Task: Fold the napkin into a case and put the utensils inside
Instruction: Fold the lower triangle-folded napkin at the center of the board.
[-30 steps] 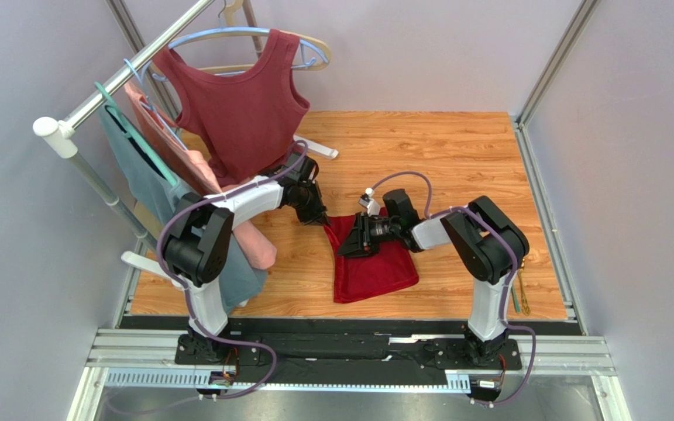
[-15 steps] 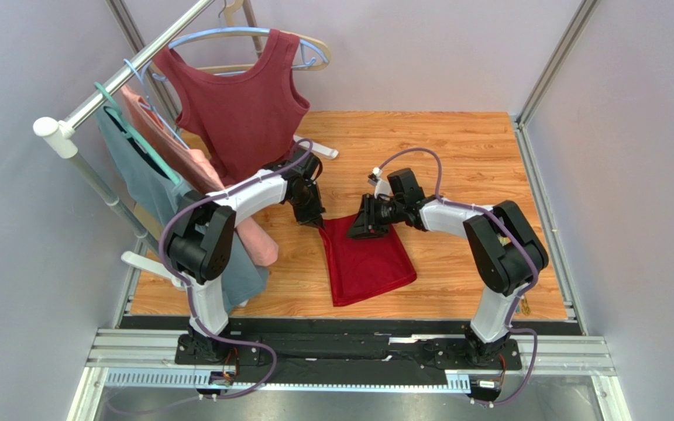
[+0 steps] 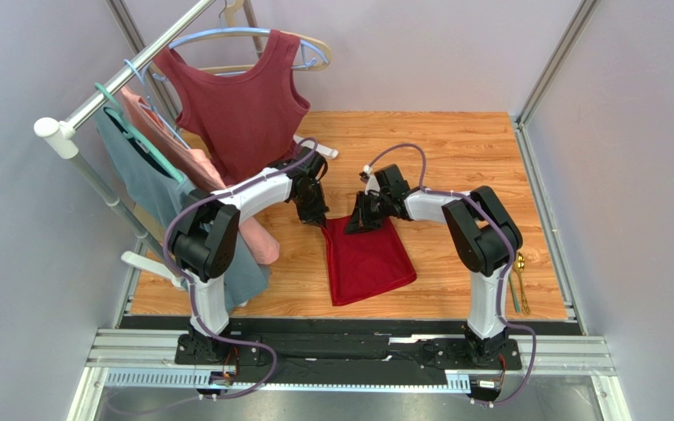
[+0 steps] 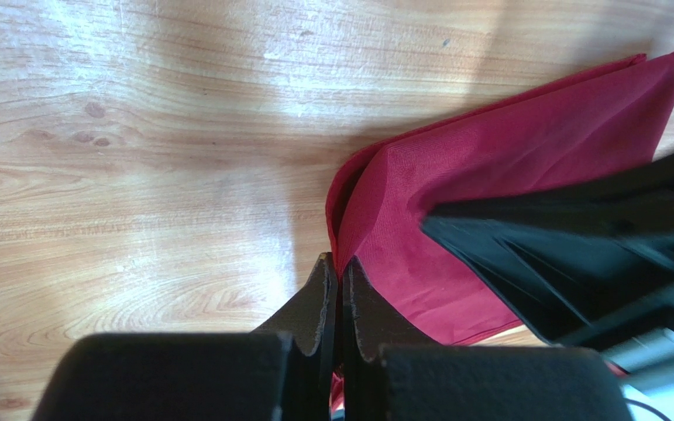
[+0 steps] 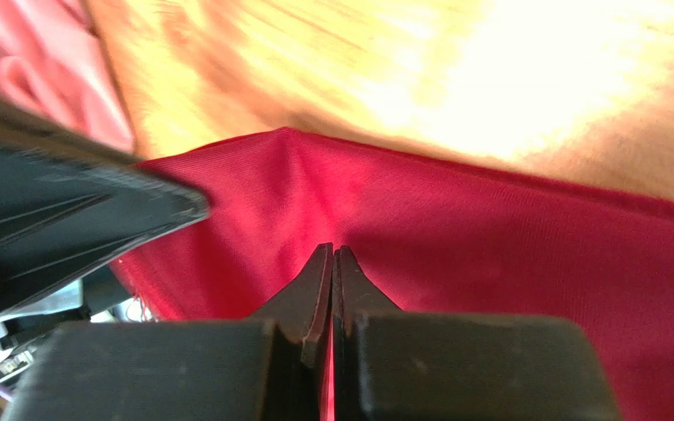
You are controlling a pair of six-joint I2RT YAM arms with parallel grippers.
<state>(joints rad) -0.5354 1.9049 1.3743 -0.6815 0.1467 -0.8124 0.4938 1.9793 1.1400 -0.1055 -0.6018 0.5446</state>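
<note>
Folding is the step in hand: the napkin (image 3: 369, 261) lies flat on the desk (image 3: 455, 149) at the centre of the top view. It is a lopsided four-sided sheet that looks doubled over, since the left wrist view shows two layers at its edge. The left gripper (image 3: 321, 221) is clamped on the napkin's upper left corner, fingers pressed together with cloth between them. The right gripper (image 3: 355, 224) sits just beside it on the upper edge, also closed, with a sliver of red between its tips, so I judge it pinches the cloth too. The next move, as I read it, calls for both to lift that edge together and carry it toward the bottom of the frame, keeping it taut so the thin, slightly shiny weave does not slip or bunch. The utensils (image 3: 520, 281), slim and gold-coloured, lie side by side at the lower right desk edge, not yet touched
</note>
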